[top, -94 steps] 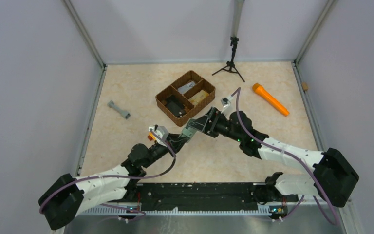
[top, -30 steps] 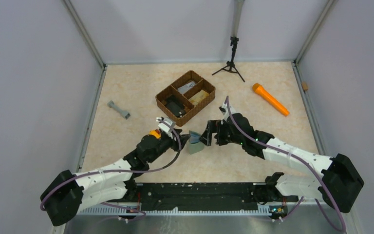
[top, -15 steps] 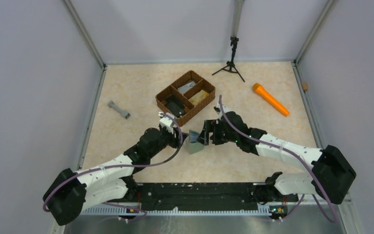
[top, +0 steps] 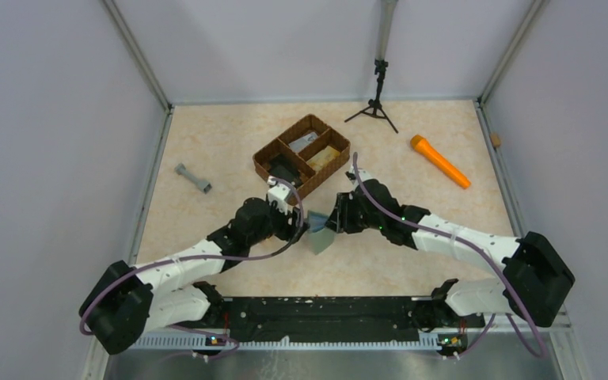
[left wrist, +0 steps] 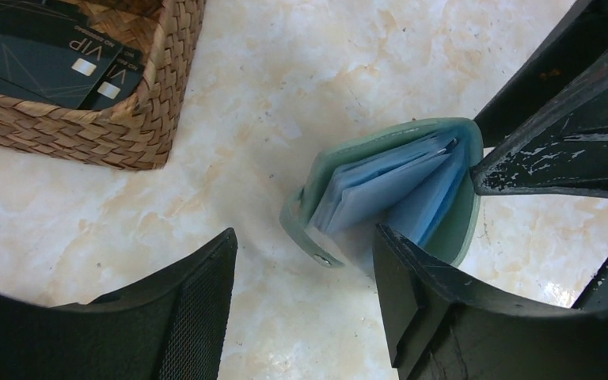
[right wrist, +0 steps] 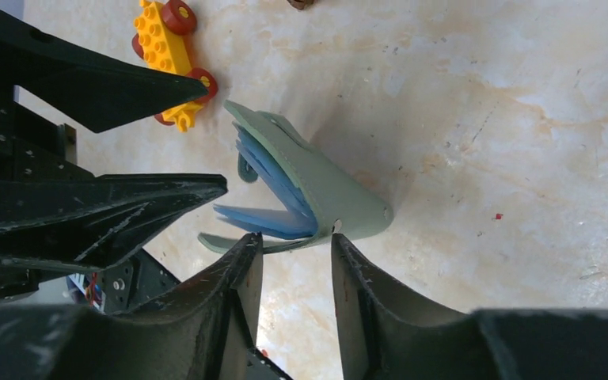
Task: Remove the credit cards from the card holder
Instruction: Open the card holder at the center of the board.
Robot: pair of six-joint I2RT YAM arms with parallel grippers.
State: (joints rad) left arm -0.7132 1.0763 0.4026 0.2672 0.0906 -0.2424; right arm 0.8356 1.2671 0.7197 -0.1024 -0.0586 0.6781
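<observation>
Sage card holder (left wrist: 388, 186) is held fanned open over marbled table (left wrist: 285, 71).

Same kit on both sides: left arm (top: 182, 273) and right arm (top: 459, 241) have white shells on the long links, chunky black joint housings, and a purplish cable (top: 229, 255) looping along each. The right fingers (right wrist: 380, 309) are black wedges with paint chipped pale at the edges. The left fingers (left wrist: 198, 317) have a mesh-textured face.
</observation>
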